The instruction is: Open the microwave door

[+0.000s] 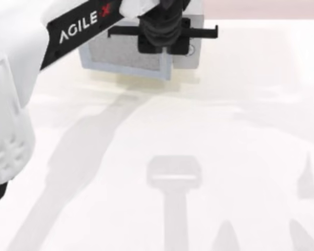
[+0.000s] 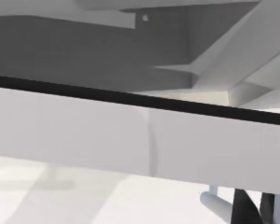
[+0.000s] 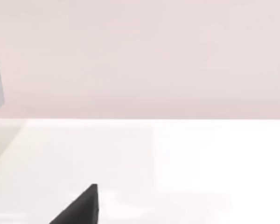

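Microwave [image 1: 193, 49] sits at the table's [image 1: 240, 130] far edge, left of centre, its door [image 1: 126, 57] swung slightly ajar at the right edge. Left gripper [image 1: 159, 47] reaches over the door's top right corner, its fingers in front of the door, at the handle. Right arm is out of the top view.

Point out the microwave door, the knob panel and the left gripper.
microwave door [image 1: 123, 56]: top view, on its mesh window.
knob panel [image 1: 192, 52]: top view, on its front face.
left gripper [image 1: 162, 44]: top view, over the door's right edge.
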You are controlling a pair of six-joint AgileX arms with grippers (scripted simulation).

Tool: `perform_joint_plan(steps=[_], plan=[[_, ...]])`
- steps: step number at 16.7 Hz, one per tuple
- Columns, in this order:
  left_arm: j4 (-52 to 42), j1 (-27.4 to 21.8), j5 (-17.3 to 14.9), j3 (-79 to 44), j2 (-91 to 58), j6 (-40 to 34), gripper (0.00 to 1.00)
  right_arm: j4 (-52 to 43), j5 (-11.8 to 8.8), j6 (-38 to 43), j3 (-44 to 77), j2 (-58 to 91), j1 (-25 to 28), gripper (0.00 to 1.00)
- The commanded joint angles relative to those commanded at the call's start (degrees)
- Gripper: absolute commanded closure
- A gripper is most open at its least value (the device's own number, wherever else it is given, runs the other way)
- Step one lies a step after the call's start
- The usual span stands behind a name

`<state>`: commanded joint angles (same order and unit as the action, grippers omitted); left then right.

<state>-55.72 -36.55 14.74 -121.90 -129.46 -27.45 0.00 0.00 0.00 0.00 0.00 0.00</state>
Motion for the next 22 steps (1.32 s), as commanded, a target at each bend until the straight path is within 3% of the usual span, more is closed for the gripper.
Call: perform_joint_plan(steps=[7,22], plan=[[5.2,1.0,-2.5,10.1,6.3,5.7,1.0,0.0,0.0,0.0,0.0,0.0,0.0,0.0],[5.2,1.0,-2.5,10.2,6.4,5.7,1.0,0.0,0.0,0.0,0.0,0.0,0.0,0.0]])
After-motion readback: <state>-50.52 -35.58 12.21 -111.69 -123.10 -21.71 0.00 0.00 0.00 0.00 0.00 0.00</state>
